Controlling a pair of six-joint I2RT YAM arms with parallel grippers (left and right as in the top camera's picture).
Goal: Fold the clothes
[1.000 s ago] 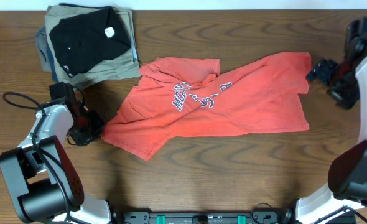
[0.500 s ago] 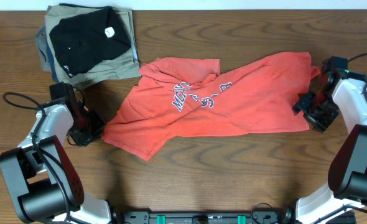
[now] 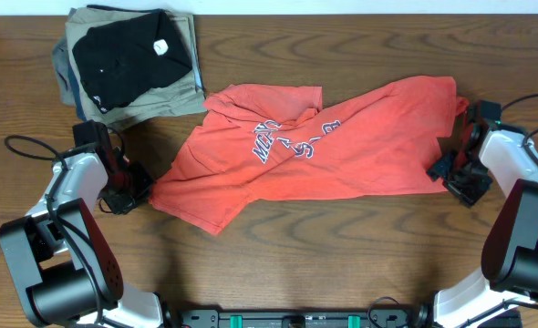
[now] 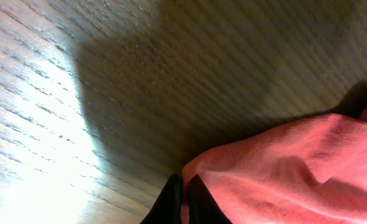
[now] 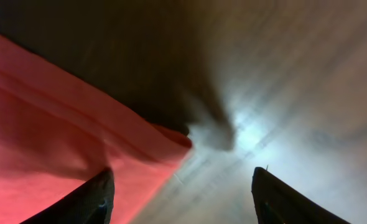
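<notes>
1. The red-orange T-shirt (image 3: pixel 342 155) lies rumpled but mostly spread across the middle of the wooden bench (image 3: pixel 342 264). It runs from lower left to upper right in the overhead view.
2. Its white, dark-edged lettering (image 3: pixel 292 137) faces up on the left half and is broken by a crease running through it.
3. The left hand (image 3: pixel 132 187) sits low on the bench at the shirt's far left edge.
4. In the left wrist view its two dark fingers (image 4: pixel 168 202) are pressed close together at the bottom of the picture. The rolled edge of the cloth is caught right at them, so this hand is clenched on the T-shirt.
5. The right hand (image 3: pixel 444 173) is at the shirt's lower right corner, down near the wood.
6. The right wrist view shows its fingers (image 5: pixel 93 202) spread wide, released and gripping nothing. The corner of the cloth lies on the bench between them. One finger is over the red fabric and the other over bare wood.
7. At the back left corner a black folded garment (image 3: pixel 123 55) with a white tag (image 3: pixel 160 46) rests on a khaki folded garment (image 3: pixel 182 91). The stack is just beside the shirt's upper left part; whether they touch cannot be told.
8. A dark cable (image 3: pixel 23 144) fixed to the left arm loops above the bench.
</notes>
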